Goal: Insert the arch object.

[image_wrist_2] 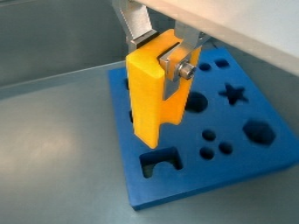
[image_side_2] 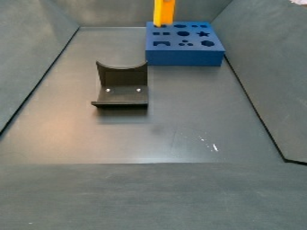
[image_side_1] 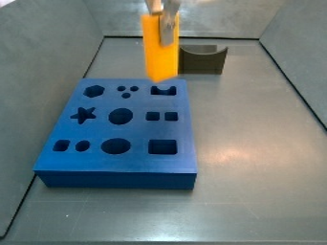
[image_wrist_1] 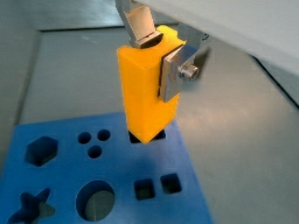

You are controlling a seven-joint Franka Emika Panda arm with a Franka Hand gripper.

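Arch object (image_wrist_1: 149, 87) upright in gripper (image_wrist_1: 163, 54), above blue board (image_wrist_1: 70, 171)

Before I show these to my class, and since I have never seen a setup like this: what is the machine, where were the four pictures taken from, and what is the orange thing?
This is a robot arm with a two-finger gripper, its fingers flat silver plates. Two pictures come from cameras on the arm's wrist, looking down past the gripper. The two others come from cameras fixed beside the grey table.

The gripper is shut on the arch object, a bright orange-yellow block held upright. In both wrist views its lower end sits right at an arch-shaped hole near the edge of the blue board; it has not entered yet.

The board is a thick slab with cut-out shapes: circles, squares, a star, a hexagon. Apart from it on the table stands a dark olive-grey block with a U-shaped cutout, untouched.
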